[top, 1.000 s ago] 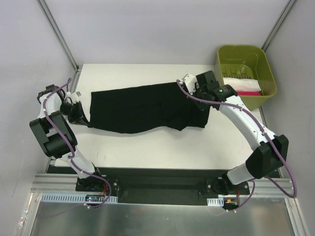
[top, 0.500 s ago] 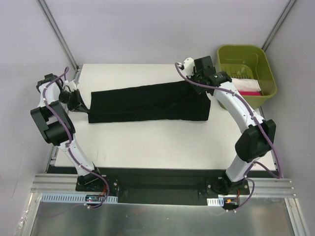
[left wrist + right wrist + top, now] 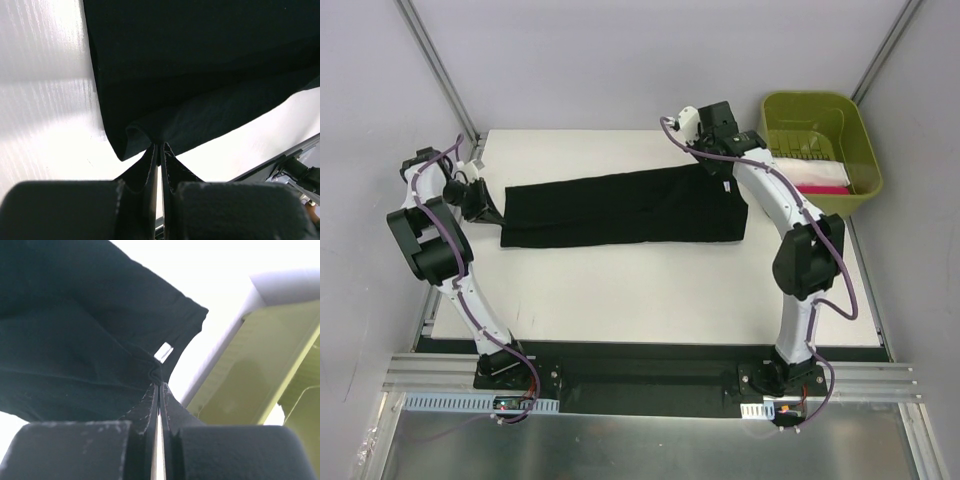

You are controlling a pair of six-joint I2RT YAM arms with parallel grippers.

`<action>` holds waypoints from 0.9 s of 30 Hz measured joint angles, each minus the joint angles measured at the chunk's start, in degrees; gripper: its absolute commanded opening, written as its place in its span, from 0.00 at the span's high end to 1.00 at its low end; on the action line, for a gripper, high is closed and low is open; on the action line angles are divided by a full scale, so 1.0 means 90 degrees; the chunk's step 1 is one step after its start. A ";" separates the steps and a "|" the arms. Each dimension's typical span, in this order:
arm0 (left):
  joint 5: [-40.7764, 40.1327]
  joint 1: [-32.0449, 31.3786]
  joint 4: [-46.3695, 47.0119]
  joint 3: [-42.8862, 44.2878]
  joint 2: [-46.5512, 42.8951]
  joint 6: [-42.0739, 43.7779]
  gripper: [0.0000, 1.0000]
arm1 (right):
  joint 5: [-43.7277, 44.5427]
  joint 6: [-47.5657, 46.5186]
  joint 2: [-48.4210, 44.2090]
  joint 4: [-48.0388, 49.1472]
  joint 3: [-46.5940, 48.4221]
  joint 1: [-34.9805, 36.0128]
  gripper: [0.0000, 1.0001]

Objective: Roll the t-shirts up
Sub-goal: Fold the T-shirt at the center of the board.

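A black t-shirt [image 3: 620, 208] lies folded into a long band across the white table [image 3: 650, 290]. My left gripper [image 3: 485, 203] is shut on the shirt's left end; in the left wrist view the fingertips [image 3: 159, 147] pinch a fold of black cloth [image 3: 200, 75]. My right gripper [image 3: 717, 163] is shut on the shirt's far right corner; in the right wrist view the fingertips [image 3: 159, 385] pinch the cloth [image 3: 75, 340] just below a small white label [image 3: 164, 351]. The blue chest logo is hidden.
An olive-green bin [image 3: 860, 150] stands at the back right holding white and pink cloth [image 3: 815, 175]; its wall [image 3: 260, 365] is close beside my right gripper. Metal frame posts rise at both back corners. The table's left edge lies just beside my left gripper.
Both grippers have pulled the shirt toward the far side and stretched it straight; the drooping lower fold at centre right has flattened into an even band. The right gripper moved toward the far side.
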 measured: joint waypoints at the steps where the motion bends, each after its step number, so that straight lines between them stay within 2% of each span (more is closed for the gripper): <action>1: 0.0000 -0.0002 -0.0002 0.0000 0.0010 -0.0002 1.00 | 0.0010 -0.0049 0.0083 0.0034 0.0070 0.0000 0.99; 14: -0.0068 -0.0046 -0.0010 0.0362 0.0340 -0.0032 1.00 | 0.0061 -0.0563 0.1088 0.0427 0.1299 -0.0005 0.99; 20: -0.0243 -0.0211 -0.0012 0.0629 0.0646 -0.0061 0.97 | 0.0080 -0.0833 0.1341 0.0593 0.1416 -0.0005 0.99; 27: -0.0542 -0.0556 0.0087 0.1115 0.0935 -0.0063 1.00 | 0.0134 -0.1032 0.1649 0.0726 0.1416 -0.0029 0.99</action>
